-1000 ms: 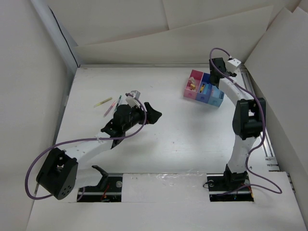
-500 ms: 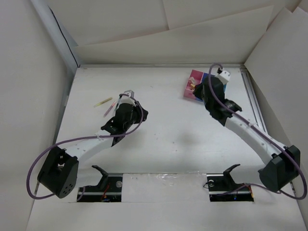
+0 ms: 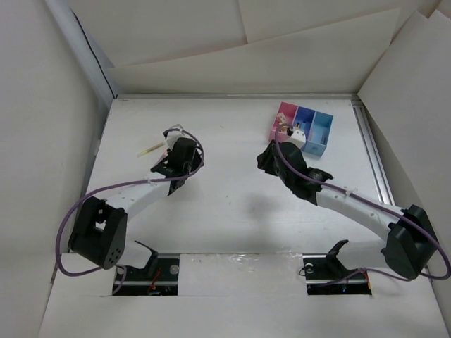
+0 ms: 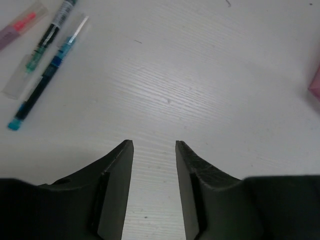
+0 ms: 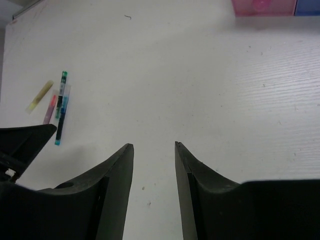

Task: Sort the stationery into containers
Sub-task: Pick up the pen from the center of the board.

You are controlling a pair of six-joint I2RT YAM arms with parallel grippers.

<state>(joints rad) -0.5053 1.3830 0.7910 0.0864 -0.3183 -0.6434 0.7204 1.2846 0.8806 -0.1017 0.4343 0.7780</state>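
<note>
Four thin pens lie together at the table's left. In the left wrist view I see a pink pen (image 4: 20, 27), a green pen (image 4: 48, 36) and a light-blue pen (image 4: 44, 84). The right wrist view shows them (image 5: 61, 120) beside a yellow pen (image 5: 40, 96), which also shows from above (image 3: 150, 149). My left gripper (image 3: 180, 151) is open and empty (image 4: 154, 145), just to the pens' near right. My right gripper (image 3: 268, 158) is open and empty (image 5: 152, 145) over bare table. The joined bins stand at the back right: pink (image 3: 285, 116), dark blue (image 3: 305, 117), light blue (image 3: 322, 130), with small items in the pink one.
White paper walls enclose the table on the left, back and right. A metal rail (image 3: 373, 162) runs along the right edge. The left gripper's black body (image 5: 22, 142) shows at the left of the right wrist view, below the pens.
My right arm has swung from above the bins down and left to mid-table. My left gripper has moved left and farther back, close to the pens.
</note>
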